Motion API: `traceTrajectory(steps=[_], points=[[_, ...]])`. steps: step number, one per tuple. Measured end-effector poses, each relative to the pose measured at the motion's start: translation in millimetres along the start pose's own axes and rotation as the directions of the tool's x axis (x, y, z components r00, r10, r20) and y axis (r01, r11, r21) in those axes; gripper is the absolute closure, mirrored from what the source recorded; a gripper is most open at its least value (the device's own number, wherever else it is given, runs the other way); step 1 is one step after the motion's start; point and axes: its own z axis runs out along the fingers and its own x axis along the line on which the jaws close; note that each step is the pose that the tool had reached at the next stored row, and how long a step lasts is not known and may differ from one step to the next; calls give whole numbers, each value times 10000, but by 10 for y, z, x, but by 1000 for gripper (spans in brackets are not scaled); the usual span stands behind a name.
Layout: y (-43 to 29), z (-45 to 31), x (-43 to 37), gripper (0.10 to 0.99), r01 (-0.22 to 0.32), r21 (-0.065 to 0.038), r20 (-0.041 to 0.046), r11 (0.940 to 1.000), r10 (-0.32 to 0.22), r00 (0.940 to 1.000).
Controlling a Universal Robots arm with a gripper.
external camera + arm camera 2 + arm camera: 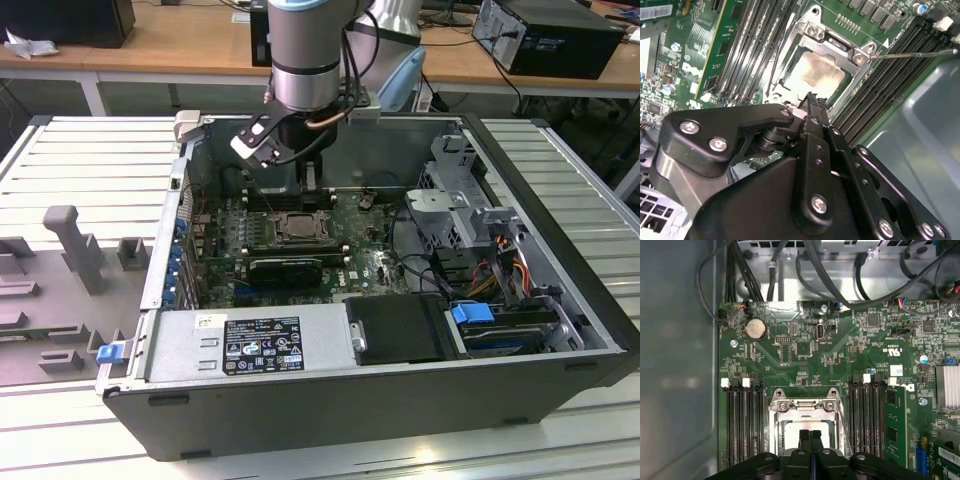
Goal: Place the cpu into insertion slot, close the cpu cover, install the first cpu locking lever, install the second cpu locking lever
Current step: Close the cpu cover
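In the exterior view my arm hangs at about eleven o'clock over the open computer case [330, 420] and its motherboard [805, 360]. My gripper [810, 434] is clenched on nothing, with its tip at the edge of the cpu cover [805, 416]. The cover lies down over the cpu [815, 75], which is seated in the insertion slot [776, 399].

Both locking levers [910, 52] look unlatched to me, so the cover could spring up. A slipping tip could also scrape the chip or the memory slots [745, 425].

I count one cpu, one cover, two lever wires and two banks of memory slots.
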Motion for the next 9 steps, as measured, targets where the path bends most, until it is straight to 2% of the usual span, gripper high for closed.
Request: traceTrajectory(steps=[4,9], points=[[-23,73,0,980,38,26,-3,10000,-38,10000],[-84,74,-2,980,67,27,-5,10000,-67,10000]])
